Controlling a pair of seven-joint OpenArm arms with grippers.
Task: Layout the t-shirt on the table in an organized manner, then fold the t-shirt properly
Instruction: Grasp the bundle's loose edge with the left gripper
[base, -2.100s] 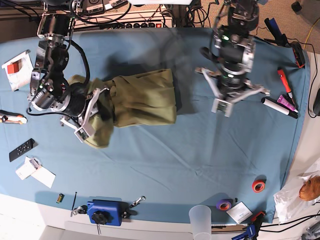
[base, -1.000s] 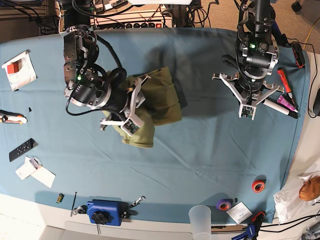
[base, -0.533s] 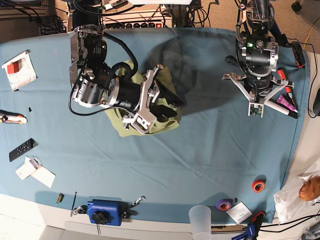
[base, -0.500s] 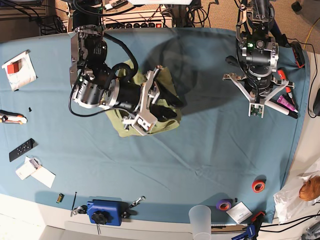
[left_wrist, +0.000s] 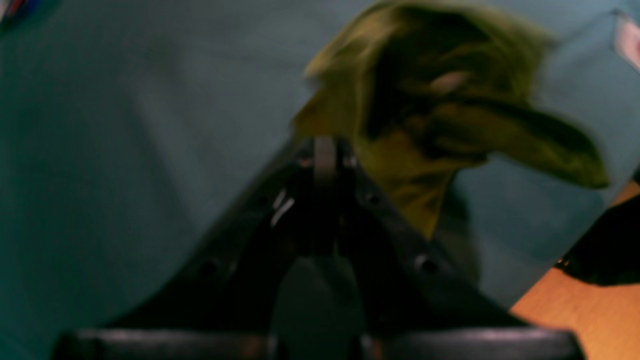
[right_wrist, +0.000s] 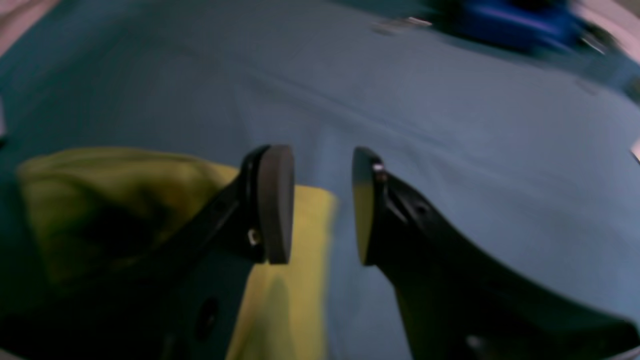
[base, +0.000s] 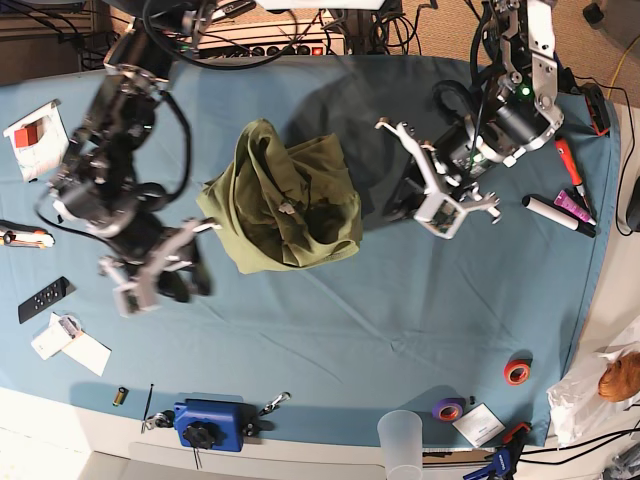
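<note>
Base view, overhead. Item: the t-shirt (base: 285, 200), olive green, lying in a bunched heap on the teal worktop (base: 380, 320), toward the centre-left and nearer the far edge; folds and ridges throughout, no sleeve or hem laid flat.

Right claw (base: 150, 283): apart and empty, hanging over bare cloth just beside the heap's near-left corner; the right wrist view shows a clear gap between its pads (right_wrist: 275, 200) with nothing in it.

Left claw (base: 425, 195): together, holding nothing, just off the shirt's right edge; the left wrist view, though blurred, shows the tips closed short of the fabric.

Step in hand, by judgement: the laying-out stage, barely begun; neither arm grips the garment. The next move calls for each claw to take a separate edge or corner, preferably hem or shoulders, and draw the fabric apart until it lies flat. The closed left claw would have to part first.

Containers: one translucent cup (base: 402, 440) at the near edge, contents not discernible. No other receptacle is in use.

Sundries: tape rolls (base: 517, 372), markers (base: 560, 213), a blue clamp block (base: 210, 424), all well apart from the shirt.
</note>
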